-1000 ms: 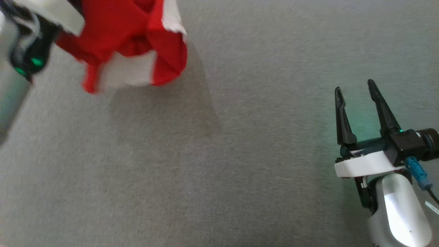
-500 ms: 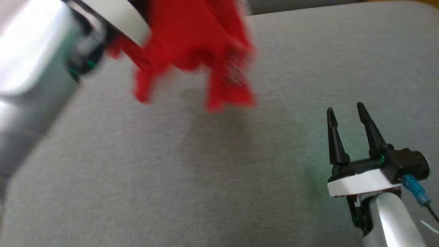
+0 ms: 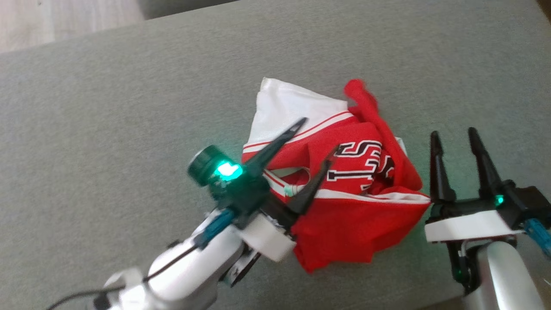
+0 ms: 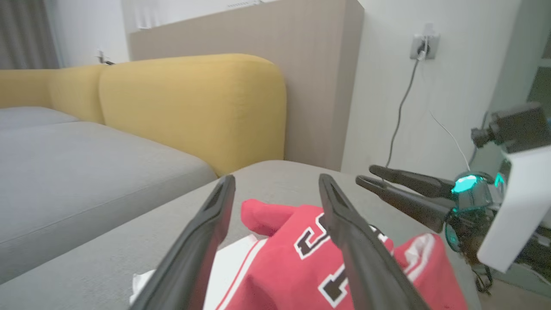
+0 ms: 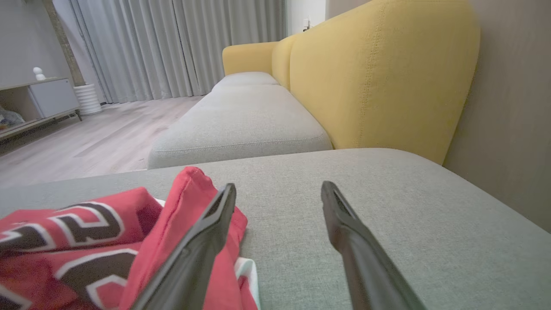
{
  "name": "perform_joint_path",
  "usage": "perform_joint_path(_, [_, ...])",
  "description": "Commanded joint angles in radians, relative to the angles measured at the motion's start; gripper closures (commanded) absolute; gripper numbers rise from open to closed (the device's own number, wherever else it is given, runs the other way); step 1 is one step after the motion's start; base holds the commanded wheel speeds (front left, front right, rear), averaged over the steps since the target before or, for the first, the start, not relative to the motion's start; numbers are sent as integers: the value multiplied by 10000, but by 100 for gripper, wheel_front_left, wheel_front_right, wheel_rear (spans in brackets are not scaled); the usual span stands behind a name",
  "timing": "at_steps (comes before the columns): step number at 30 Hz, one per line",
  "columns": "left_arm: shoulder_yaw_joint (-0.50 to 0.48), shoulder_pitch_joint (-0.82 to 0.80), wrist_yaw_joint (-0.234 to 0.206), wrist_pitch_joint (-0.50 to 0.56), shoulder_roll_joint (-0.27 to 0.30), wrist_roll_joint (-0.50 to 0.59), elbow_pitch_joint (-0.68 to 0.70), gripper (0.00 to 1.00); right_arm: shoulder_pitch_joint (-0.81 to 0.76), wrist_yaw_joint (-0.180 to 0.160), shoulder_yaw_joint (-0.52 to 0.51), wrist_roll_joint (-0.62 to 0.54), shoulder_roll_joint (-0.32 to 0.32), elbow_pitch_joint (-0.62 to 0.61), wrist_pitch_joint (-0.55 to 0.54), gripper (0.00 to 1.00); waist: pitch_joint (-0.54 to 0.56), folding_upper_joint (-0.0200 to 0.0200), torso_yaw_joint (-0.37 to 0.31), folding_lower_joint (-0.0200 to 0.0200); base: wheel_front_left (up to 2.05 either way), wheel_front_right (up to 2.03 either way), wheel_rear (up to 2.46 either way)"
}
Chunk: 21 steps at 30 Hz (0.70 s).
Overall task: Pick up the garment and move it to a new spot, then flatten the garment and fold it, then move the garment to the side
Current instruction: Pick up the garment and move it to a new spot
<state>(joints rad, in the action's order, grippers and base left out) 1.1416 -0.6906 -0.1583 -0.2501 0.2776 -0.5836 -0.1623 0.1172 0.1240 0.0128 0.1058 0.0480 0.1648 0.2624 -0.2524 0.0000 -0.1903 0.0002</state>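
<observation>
Hovering over the crumpled garment point(image 3: 357, 215) at frame centre with left fingers point(image 3: 280, 144) spread, empty; holding right fingers point(image 3: 438, 168) spread beside its right edge, seemingly for flattening.

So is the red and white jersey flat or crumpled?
Crumpled: the red and white jersey lies heaped on the grey fabric cushion, its lettering creased and its folds overlapping.

left claw point(image 3: 318, 136) fingers spread, angled up-right; right claw point(image 3: 453, 133) fingers spread, pointing up
</observation>
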Motion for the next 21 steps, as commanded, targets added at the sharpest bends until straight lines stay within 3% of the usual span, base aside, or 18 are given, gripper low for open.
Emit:
perform_joint_path(1, [-1066, 388, -285, -111, 171, 298, 621, 0, 240, 67, 77, 29, 22, -347, -6, 0, -85, 0, 199, -2, 0, 0, 0])
perform_joint_path(4, [-1852, 1395, -449, -113, 305, 289, 509, 0, 131, 67, 43, -88, 22, -263, -6, 0, -76, 0, 489, -2, 0, 0, 0])
perform_joint_path(9, [-2119, 1591, -362, 356, 322, -277, -1372, 0, 204, 67, 294, -64, 22, -213, -6, 0, -189, 0, 484, -2, 0, 0, 0])
perform_joint_path(12, [-2072, 1324, -8, 776, 9, -610, -2319, 0, 335, 67, 417, -8, 22, -269, -6, 0, -369, 0, 367, -2, 0, 0, 0])
perform_joint_path(15, [-1796, 1070, 707, 1058, -295, -812, -2981, 0, 379, 67, 407, -12, 22, -278, -6, 0, -538, 0, 285, -2, 0, 0, 0])
perform_joint_path(21, [-1390, 766, 1323, 1576, -656, -904, -4058, 0, 340, 67, 352, -67, 22, -258, -6, 0, -650, 0, 241, -2, 0, 0, 0])
